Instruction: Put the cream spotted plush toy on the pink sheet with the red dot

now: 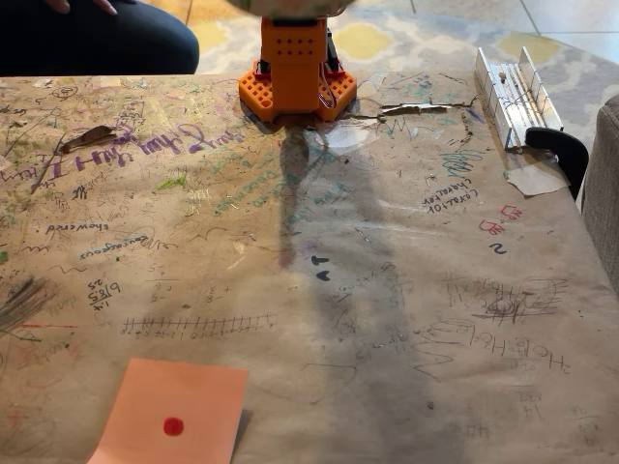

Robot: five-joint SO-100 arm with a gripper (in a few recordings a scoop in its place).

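The pink sheet with the red dot (172, 411) lies flat near the table's front edge at the lower left of the fixed view, with nothing on it. The cream spotted plush toy is only partly in view. The arm's orange base (293, 68) stands at the middle of the far edge. Above it, a pale blurred shape (295, 8) is cut off by the top of the picture, and it is the plush toy, held in my gripper. A long shadow (295, 193) runs from the base down the middle of the table.
The table (406, 290) is covered in brown paper full of scribbles. A metal rail piece (511, 92) and a black clamp (563, 147) sit at the far right. A person in dark clothes (97, 39) sits behind the far left edge. A grey cushion (605, 184) borders the right side.
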